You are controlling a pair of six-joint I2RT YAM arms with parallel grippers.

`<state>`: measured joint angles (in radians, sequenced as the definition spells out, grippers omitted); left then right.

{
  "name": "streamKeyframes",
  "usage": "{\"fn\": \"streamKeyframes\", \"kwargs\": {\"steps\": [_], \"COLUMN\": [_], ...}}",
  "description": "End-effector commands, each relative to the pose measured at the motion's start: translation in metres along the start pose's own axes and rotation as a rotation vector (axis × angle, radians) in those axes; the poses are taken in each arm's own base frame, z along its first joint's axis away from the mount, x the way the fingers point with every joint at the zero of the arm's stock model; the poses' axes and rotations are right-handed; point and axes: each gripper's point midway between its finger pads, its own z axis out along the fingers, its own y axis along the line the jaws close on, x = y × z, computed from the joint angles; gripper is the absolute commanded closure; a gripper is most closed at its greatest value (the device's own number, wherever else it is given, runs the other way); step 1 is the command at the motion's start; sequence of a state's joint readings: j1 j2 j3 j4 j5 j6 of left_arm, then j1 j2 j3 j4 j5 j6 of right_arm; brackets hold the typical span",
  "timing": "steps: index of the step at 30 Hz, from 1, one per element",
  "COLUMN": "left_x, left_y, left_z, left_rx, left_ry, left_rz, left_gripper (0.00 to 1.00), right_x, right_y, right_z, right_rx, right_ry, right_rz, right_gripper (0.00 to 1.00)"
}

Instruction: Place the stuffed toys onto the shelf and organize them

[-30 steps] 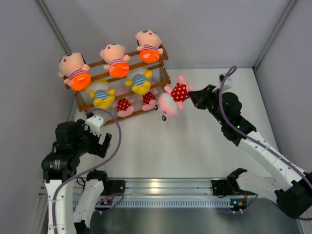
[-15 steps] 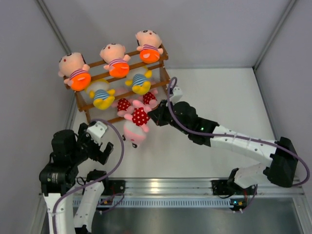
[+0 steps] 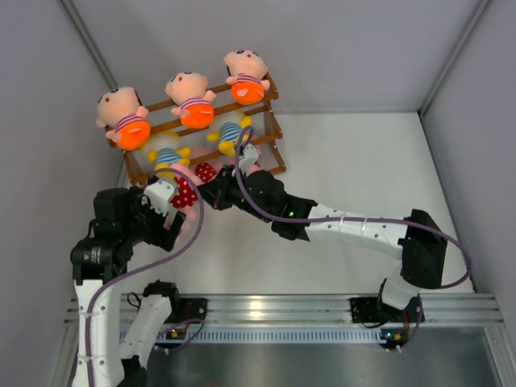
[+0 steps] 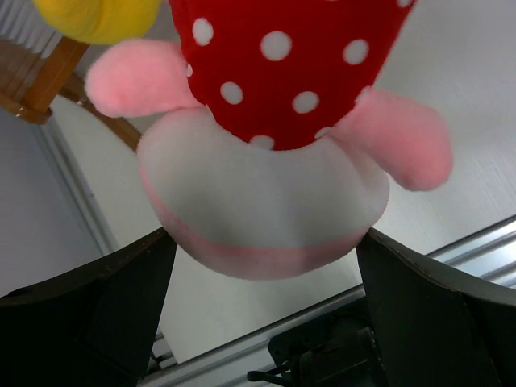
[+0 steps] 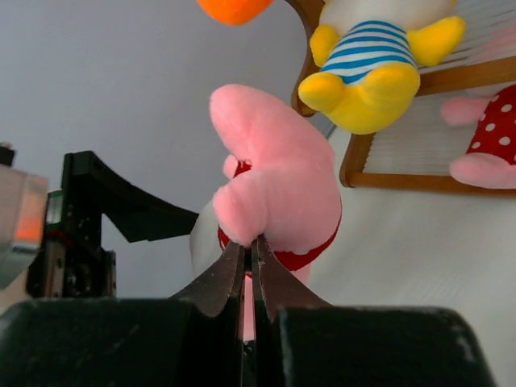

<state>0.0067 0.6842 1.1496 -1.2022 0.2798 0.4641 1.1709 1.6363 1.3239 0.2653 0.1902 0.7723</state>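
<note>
Stretches to centre left, pinching pink polka-dot doll in right end effector; brackets its head with gaping left end effector, clear only from left wrist.

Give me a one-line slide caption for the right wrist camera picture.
Right gripper pinches a pink polka-dot doll near the shelf, where a yellow striped doll sits.
</note>
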Motion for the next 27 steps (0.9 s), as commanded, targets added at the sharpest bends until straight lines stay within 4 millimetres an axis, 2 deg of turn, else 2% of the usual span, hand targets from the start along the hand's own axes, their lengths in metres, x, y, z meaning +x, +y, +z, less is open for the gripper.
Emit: {"fn": "streamKeyframes", "kwargs": {"steps": [1, 4, 5, 7, 9, 10, 12, 14, 15, 16, 17, 18, 19, 21, 22, 25, 26, 27], "left_x": [-0.014, -0.018, -0.02, -0.019, -0.014, -0.013, -0.009, -0.01, -0.011, -0.015, -0.017, -0.017, -0.016, -0.011, -0.006, 0.007, 0.011, 0.017], "left_y": [0.045, 0.051, 0.048, 0.043, 0.036, 0.034, 0.03, 0.027, 0.026, 0.022, 0.02, 0.018, 0.014, 0.007, 0.002, -0.013, -0.018, -0.023], "left_z": [0.005, 0.01, 0.012, 0.016, 0.021, 0.019, 0.021, 0.016, 0.015, 0.012, 0.011, 0.012, 0.012, 0.014, 0.015, 0.018, 0.02, 0.022], "left_rx": [-0.205, -0.214, -0.191, -0.158, -0.121, -0.12, -0.104, -0.099, -0.097, -0.083, -0.072, -0.064, -0.042, 0.002, 0.024, 0.108, 0.149, 0.183], "left_ry": [0.005, 0.008, 0.0, 0.001, 0.002, -0.005, -0.007, -0.035, -0.046, -0.07, -0.081, -0.084, -0.083, -0.074, -0.06, -0.038, -0.037, -0.025], "left_rz": [-0.028, -0.017, -0.009, 0.008, 0.021, 0.025, 0.042, 0.069, 0.092, 0.102, 0.112, 0.104, 0.1, 0.119, 0.124, 0.194, 0.241, 0.26], "left_gripper": [0.02, 0.07, 0.21, 0.4, 0.74, 1.0, 1.0, 1.0, 1.0, 1.0, 1.0, 1.0, 1.0, 1.0, 1.0, 1.0, 1.0, 1.0], "right_x": [-0.027, -0.02, -0.02, -0.013, -0.007, -0.01, 0.003, 0.002, 0.008, 0.009, 0.011, 0.012, 0.004, -0.009, -0.023, -0.057, -0.056, -0.065], "right_y": [0.046, 0.052, 0.056, 0.059, 0.061, 0.061, 0.056, 0.05, 0.045, 0.035, 0.032, 0.026, 0.011, -0.009, -0.022, -0.034, -0.045, -0.036], "right_z": [-0.003, -0.004, -0.005, -0.008, -0.012, -0.016, -0.023, -0.028, -0.031, -0.033, -0.037, -0.04, -0.046, -0.054, -0.058, -0.084, -0.091, -0.096], "right_rx": [-0.145, -0.188, -0.211, -0.236, -0.26, -0.264, -0.28, -0.281, -0.283, -0.257, -0.263, -0.253, -0.203, -0.148, -0.112, -0.077, -0.057, -0.096], "right_ry": [-0.084, -0.055, -0.05, -0.016, 0.017, 0.015, 0.077, 0.1, 0.132, 0.153, 0.179, 0.195, 0.207, 0.191, 0.169, 0.144, 0.189, 0.196], "right_rz": [0.09, 0.125, 0.133, 0.133, 0.112, 0.101, 0.067, 0.048, 0.024, 0.011, -0.019, -0.037, -0.053, -0.13, -0.163, -0.331, -0.419, -0.462], "right_gripper": [1.0, 1.0, 1.0, 1.0, 1.0, 1.0, 1.0, 0.94, 0.89, 0.68, 0.54, 0.45, 0.34, 0.3, 0.24, 0.11, 0.08, 0.05]}}
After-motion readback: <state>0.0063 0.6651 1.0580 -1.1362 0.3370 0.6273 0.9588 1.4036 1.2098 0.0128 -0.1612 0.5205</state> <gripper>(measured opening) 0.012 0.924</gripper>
